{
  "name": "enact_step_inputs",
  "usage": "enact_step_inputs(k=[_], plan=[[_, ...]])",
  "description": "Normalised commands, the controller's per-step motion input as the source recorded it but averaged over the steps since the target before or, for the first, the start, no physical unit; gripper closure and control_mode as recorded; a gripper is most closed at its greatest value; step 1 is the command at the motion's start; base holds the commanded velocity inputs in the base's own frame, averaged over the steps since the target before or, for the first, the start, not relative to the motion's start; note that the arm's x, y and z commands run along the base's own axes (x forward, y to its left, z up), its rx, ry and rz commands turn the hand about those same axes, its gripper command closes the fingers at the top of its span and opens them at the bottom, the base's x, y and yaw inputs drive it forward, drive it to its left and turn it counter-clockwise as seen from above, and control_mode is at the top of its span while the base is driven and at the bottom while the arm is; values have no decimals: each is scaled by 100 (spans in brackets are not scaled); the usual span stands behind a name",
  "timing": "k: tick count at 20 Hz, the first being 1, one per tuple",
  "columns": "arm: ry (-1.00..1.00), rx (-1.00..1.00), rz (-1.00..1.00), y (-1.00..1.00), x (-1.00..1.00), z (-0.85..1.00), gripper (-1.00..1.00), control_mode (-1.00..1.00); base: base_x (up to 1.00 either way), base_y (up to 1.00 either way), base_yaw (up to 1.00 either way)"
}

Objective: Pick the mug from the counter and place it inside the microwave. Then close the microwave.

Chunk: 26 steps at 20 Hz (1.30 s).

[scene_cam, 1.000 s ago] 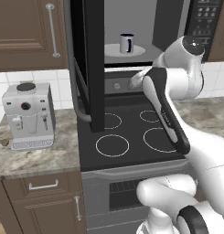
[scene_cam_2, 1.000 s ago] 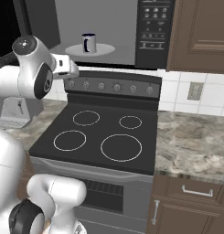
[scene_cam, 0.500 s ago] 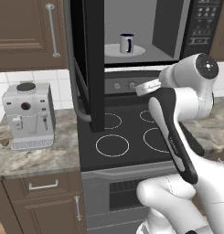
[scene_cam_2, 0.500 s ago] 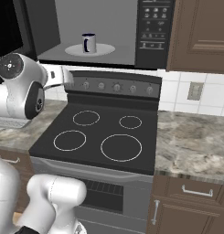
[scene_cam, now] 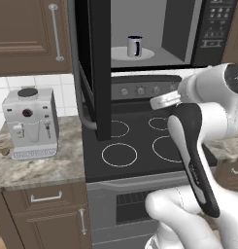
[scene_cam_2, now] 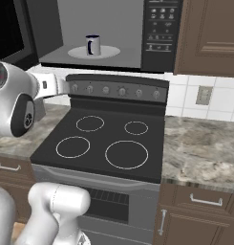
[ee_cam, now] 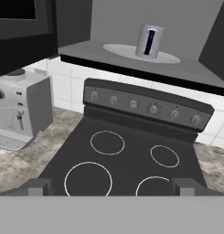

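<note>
The mug (scene_cam: 134, 46) (scene_cam_2: 93, 45) (ee_cam: 149, 41) stands upright on the white turntable (ee_cam: 118, 49) inside the microwave (scene_cam: 215, 29) (scene_cam_2: 161, 28). The microwave's dark door (scene_cam: 93, 63) hangs wide open to the left. My gripper (ee_cam: 112, 186) is open with nothing between its fingers. It hovers over the front of the black stovetop (ee_cam: 127, 160), below and well back from the mug. The granite counter (scene_cam: 38, 168) (scene_cam_2: 199, 148) runs on both sides of the stove.
A silver-grey coffee machine (scene_cam: 30, 124) (ee_cam: 17, 105) sits on the counter left of the stove. The open door juts out over the stove's left edge. Wooden cabinets (scene_cam_2: 209, 33) flank the microwave, and the stove's knob panel (ee_cam: 145, 107) lies under it.
The arm has drawn back from the microwave and lowered over the stove. The mug stays put on the turntable. The gripper has stayed open.
</note>
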Motion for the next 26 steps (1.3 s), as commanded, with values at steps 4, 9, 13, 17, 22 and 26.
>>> enact_step_inputs(k=[4, 9, 13, 17, 22, 26], plan=[[-3, 0, -8, 2, -27, 0, -100, -100, 0, 0, 0], [-6, 0, -12, 19, -23, 1, -100, -100, 0, 0, 0], [-12, 0, -13, 21, -36, 6, -100, -100, 0, 0, 0], [-18, 0, -7, 6, -44, 5, -100, -100, 0, 0, 0], [-17, 0, 0, 0, -51, 11, -100, -100, 0, 0, 0], [-15, 0, 0, 0, -59, 3, -100, -100, 0, 0, 0]])
